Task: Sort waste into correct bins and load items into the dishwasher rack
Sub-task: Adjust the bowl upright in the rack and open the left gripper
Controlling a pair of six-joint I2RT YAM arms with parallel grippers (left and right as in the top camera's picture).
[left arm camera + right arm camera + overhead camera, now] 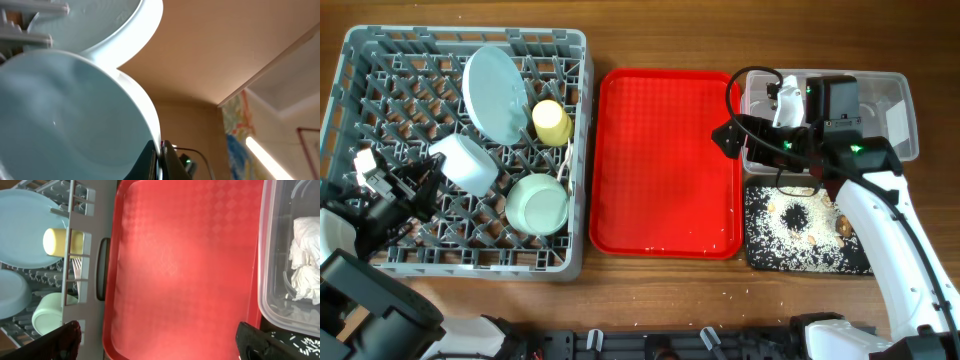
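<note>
Left tool [423,178] clenched on the rim of a pale blue-mint round bowl [468,163], tilting it among the pegs of the large grey plastic dishwasher rack [420,38], likely to stand it on edge. Right tool [167,344] released and empty beside the clear plastic tub [892,88].

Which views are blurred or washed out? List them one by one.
Overhead: even light, sharp across the rack. Left wrist: the bowl fills the lower left of the frame, close and soft, with a bright light strip at lower right. Right wrist: a pale glare patch washes the red tray; the fingers at the bottom corners are dark and blurred.
</note>
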